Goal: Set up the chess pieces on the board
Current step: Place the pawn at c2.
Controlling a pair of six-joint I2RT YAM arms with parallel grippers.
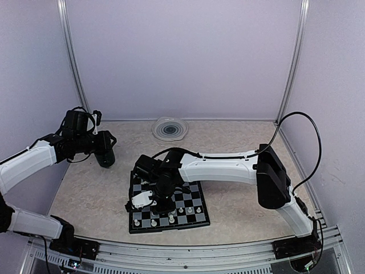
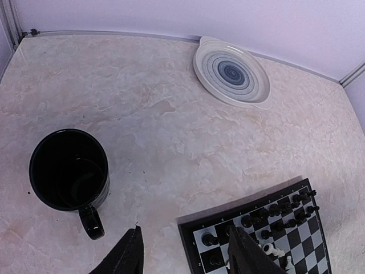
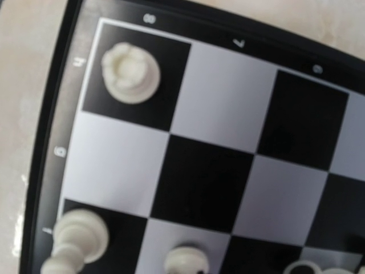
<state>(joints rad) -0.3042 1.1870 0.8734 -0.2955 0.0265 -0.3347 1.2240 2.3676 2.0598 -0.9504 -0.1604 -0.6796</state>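
The board [image 1: 171,227] lies near the table's front, left of centre. My right gripper [image 1: 137,204] hangs low over its near-left part. Its fingers do not show in the right wrist view, which is very close to the board [image 3: 57,114]. That view shows a cream rook [image 3: 130,73] on the corner square, another cream piece [image 3: 74,240] and a cream pawn [image 3: 185,264]. Whether anything is held I cannot tell. My left gripper [image 2: 185,257] hangs open and empty above the table, between the black cup and the board's far corner [image 2: 188,228]. Black pieces [image 2: 274,217] line that far side. One cream piece [image 2: 272,249] lies tipped over.
A black cup [image 2: 68,171] stands on the table left of the board, under my left arm [image 1: 106,160]. A round white plate [image 1: 169,128] with grey-blue rings sits at the back wall. Lilac walls with metal posts close in the table.
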